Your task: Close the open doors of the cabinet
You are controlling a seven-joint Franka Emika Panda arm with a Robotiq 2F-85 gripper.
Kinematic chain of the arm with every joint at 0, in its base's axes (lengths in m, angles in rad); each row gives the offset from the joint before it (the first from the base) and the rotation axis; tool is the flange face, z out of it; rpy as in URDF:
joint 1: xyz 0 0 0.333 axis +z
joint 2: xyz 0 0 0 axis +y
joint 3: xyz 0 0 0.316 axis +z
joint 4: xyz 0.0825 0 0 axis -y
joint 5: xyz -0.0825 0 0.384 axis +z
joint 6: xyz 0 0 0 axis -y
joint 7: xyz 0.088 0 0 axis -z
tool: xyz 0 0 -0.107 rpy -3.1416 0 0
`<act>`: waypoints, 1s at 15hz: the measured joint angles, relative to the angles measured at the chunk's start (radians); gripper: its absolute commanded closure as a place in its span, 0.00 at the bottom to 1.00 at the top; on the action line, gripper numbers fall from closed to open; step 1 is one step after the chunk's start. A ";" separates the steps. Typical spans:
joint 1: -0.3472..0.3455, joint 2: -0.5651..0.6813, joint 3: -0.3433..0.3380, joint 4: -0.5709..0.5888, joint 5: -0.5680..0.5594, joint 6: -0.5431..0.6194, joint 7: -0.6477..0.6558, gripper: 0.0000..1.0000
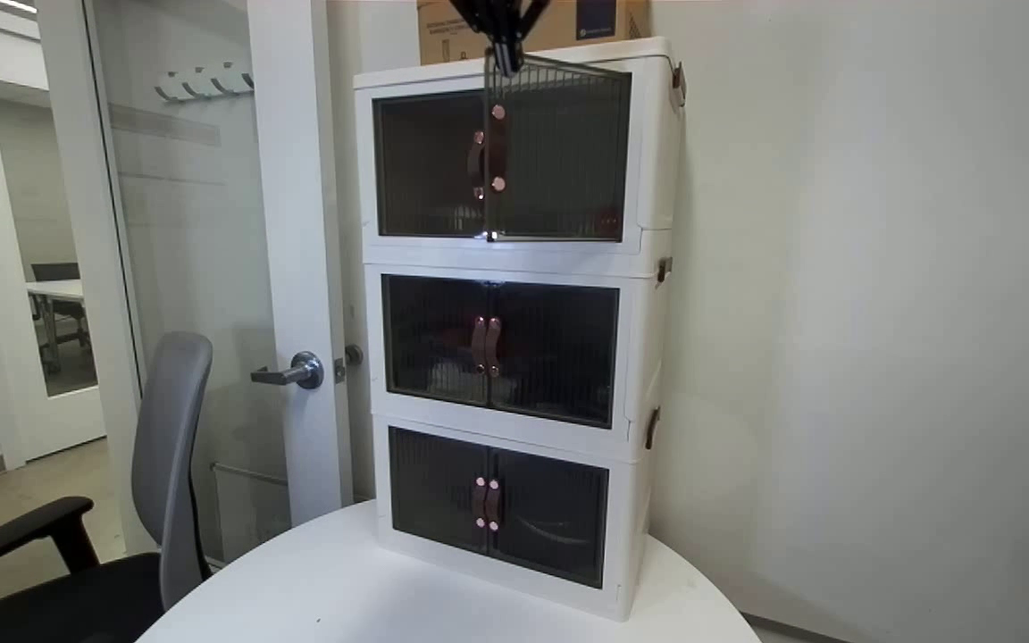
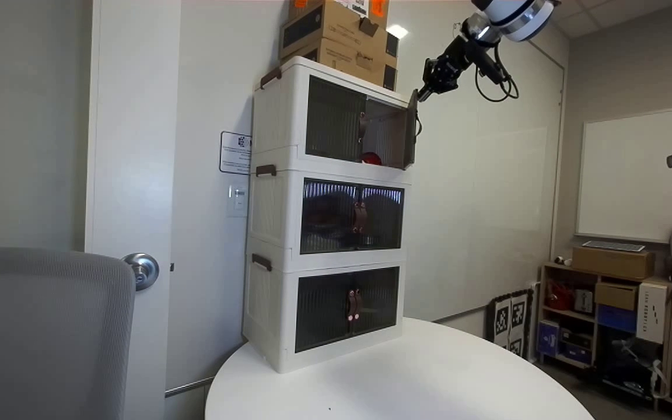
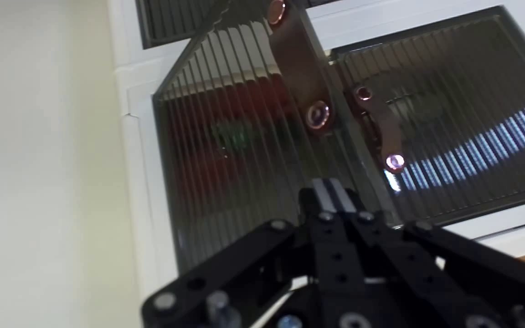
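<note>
The white three-tier cabinet (image 1: 514,256) stands on a table; it also shows in an exterior view (image 2: 347,261). In its uppermost tier, one dark see-through door (image 1: 564,165) is swung partly outward, seen nearly edge-on in an exterior view (image 2: 410,134). The tier's paired door (image 1: 425,170) sits flush in its frame. My gripper (image 1: 507,62) is shut and empty, at the outer face of the open door near its top and free edge; it also shows in an exterior view (image 2: 423,95). In the wrist view the fingertips (image 3: 334,196) lie over the open door (image 3: 226,168), touching or very near; contact is unclear.
Cardboard boxes (image 2: 353,49) stand on the cabinet top, close to the gripper. A red object (image 2: 371,158) lies inside the top tier. The lower tiers' doors (image 1: 501,344) are closed. A round white table (image 1: 443,598) bears the cabinet. A grey chair (image 1: 171,446) stands beside it.
</note>
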 measured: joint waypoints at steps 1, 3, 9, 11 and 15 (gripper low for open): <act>0.003 0.003 0.010 -0.001 0.022 0.008 -0.029 1.00; 0.005 0.018 0.028 -0.004 0.053 0.057 -0.092 1.00; 0.000 0.153 0.063 -0.019 0.165 0.432 -0.315 1.00; -0.010 0.206 0.087 -0.011 0.233 0.529 -0.387 1.00; -0.042 0.264 0.154 0.030 0.338 0.582 -0.480 1.00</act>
